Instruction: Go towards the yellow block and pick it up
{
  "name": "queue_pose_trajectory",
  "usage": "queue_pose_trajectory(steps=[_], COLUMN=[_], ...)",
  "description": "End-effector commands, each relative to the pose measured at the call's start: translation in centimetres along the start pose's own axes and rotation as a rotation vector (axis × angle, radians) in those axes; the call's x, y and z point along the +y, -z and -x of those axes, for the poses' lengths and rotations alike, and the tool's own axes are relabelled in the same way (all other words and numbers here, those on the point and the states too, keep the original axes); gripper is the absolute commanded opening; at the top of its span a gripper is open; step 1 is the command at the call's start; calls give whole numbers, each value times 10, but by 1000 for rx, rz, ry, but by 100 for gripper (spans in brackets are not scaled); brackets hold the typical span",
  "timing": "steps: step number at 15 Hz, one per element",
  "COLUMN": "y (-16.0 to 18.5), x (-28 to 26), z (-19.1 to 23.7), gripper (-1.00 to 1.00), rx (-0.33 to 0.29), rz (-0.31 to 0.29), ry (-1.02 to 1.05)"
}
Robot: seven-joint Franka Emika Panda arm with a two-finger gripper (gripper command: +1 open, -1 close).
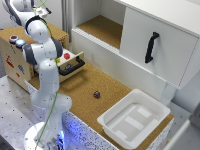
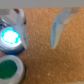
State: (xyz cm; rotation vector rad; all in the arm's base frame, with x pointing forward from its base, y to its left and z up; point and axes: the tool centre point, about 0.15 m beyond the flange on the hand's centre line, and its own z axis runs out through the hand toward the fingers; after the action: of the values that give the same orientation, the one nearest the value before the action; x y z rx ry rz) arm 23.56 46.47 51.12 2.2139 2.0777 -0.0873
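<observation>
A tiny yellow-green block point(image 1: 58, 60) lies in the open drawer near a red piece.

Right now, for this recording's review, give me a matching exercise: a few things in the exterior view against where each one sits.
Things:
1. white tray
2. dark purplish block
3. small red piece
4. black handle

Places:
A. in the open drawer beside the arm
B. on the white cabinet door
C. alone on the open cork surface
D. at the cork surface's near edge, toward the exterior view's right

Pairs: 1-D, 2-C, 3-A, 4-B
</observation>
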Motion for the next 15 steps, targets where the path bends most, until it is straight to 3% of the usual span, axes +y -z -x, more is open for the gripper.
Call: queue_pose_trajectory(steps=[1, 4, 9, 15], y=[-28, -59, -105, -166], x=[35, 44, 43, 47], z=[51, 92, 135, 151], gripper=[100, 100, 100, 100], rx=[-54, -11, 46, 104], rz=[-18, -63, -89, -72], ry=[-89, -147, -163, -169])
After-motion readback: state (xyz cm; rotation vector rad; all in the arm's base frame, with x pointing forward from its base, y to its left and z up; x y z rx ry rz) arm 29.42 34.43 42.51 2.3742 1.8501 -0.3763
